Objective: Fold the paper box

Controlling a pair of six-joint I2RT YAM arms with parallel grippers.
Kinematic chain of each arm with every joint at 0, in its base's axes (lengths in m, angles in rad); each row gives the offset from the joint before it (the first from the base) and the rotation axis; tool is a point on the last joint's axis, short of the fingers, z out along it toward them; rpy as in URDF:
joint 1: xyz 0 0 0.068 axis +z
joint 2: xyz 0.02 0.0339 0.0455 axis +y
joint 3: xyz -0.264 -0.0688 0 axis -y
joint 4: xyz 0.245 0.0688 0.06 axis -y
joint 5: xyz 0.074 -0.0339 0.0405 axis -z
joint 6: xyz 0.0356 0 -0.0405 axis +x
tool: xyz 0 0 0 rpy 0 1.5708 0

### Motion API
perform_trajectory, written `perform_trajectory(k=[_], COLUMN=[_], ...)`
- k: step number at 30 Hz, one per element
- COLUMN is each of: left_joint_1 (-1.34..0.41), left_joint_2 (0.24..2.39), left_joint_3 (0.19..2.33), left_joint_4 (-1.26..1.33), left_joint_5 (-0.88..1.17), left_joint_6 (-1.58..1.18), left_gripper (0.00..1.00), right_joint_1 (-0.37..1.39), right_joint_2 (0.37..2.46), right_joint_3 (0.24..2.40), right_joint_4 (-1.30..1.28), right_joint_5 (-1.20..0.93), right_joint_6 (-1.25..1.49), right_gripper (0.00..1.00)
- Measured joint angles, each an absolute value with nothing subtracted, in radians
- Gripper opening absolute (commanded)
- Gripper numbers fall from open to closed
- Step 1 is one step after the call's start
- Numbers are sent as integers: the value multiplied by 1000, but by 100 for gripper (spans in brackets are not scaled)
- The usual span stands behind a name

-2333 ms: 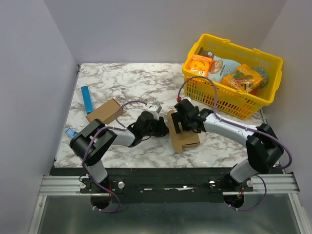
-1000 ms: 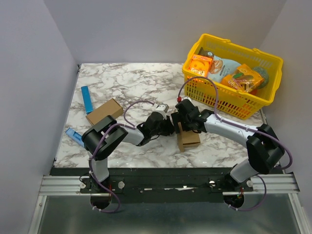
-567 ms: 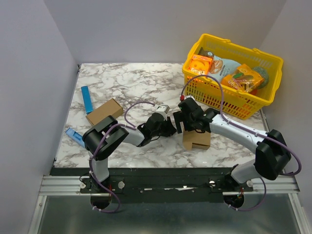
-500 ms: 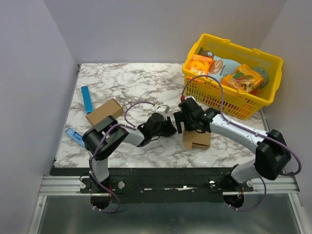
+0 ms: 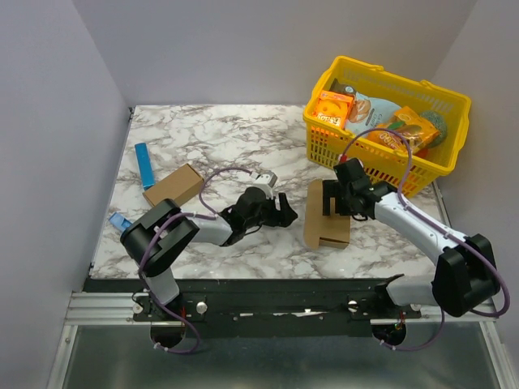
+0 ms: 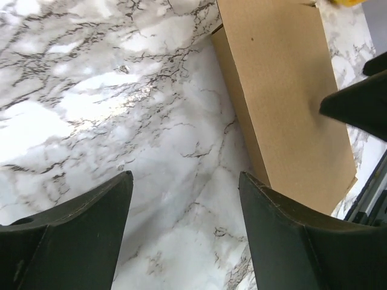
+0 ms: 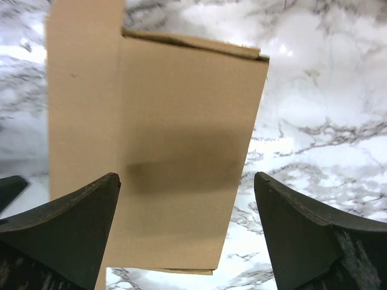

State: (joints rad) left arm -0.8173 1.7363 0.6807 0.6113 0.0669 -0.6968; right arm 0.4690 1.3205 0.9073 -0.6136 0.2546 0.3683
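The paper box [image 5: 324, 217] is a plain brown carton lying flat on the marble table, with one flap sticking out at its far left. It shows in the left wrist view [image 6: 290, 103] and the right wrist view [image 7: 175, 151]. My left gripper [image 5: 285, 212] is open and empty, just left of the box and low over the table; in its own view [image 6: 184, 232] only marble lies between the fingers. My right gripper [image 5: 334, 201] is open and empty, above the box's far end, not touching it; in its own view [image 7: 187, 229] the jaws stand wide over the box.
A second small brown carton [image 5: 173, 185] lies at the left, with a blue strip [image 5: 145, 165] beyond it and a blue item [image 5: 119, 220] near the left edge. A yellow basket [image 5: 422, 166] with orange snack boxes [image 5: 332, 109] stands at the back right.
The right gripper moved right and up. The box now lies flat further right. The left gripper opened and drew back slightly left.
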Motion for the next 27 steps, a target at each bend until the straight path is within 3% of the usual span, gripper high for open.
perform_trajectory(k=[10,27], left_joint_1=[-796,-793], left_joint_2=[1681,1820], left_joint_3=[681,765], left_joint_4=[630,667], left_joint_5=[89,146], left_joint_6=[-703,-726], left_gripper=[78,26], right_joint_1=[386,376], right_joint_2=[1315,1374], right_joint_3=[813,748], right_joint_4=[-535,-357], right_joint_5=[105,-102], right_joint_6=[369,395], right_gripper=[100,89])
